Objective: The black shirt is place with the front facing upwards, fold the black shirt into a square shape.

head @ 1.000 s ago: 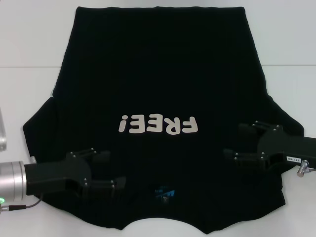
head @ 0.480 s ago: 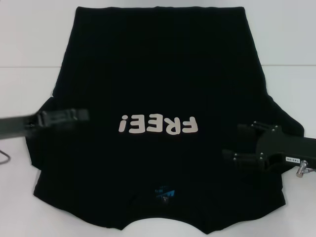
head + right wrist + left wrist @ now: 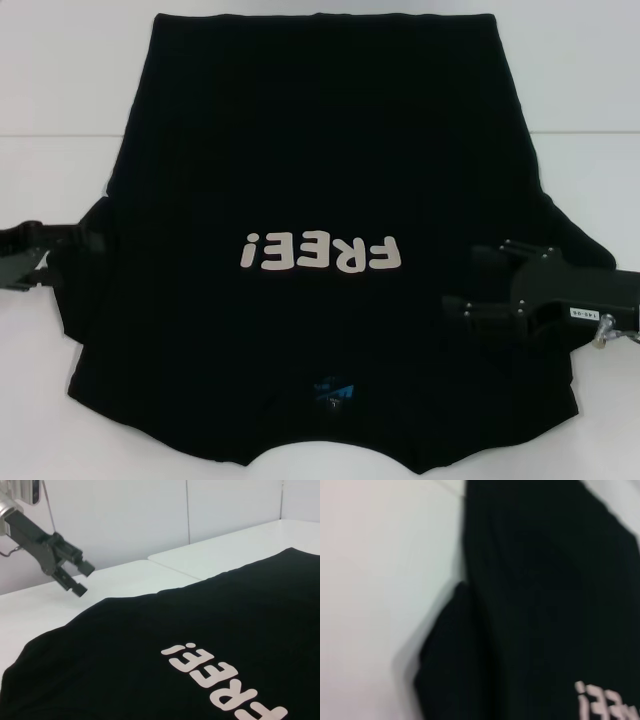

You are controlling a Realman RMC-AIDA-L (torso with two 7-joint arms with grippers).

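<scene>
black shirt [image 3: 320,150] flat on desk [image 3: 60,80] | left gripper [image 3: 75,579] above left sleeve, fingers wide open, empty | right gripper [image 3: 478,280] fingers wide, empty | risk: shallow pinch slips, sleeve bunches

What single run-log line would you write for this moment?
black shirt: flat, unfolded, lettering up | left gripper: open, by left sleeve | right gripper: open, over right side

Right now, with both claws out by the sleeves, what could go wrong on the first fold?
The left claw sits at the edge of the black shirt's sleeve; a shallow pinch could slip off the cloth. The right claw is open above the other sleeve, well inside the edge, so it might grab more than one layer. Uneven grips could skew the FREE! lettering.
</scene>
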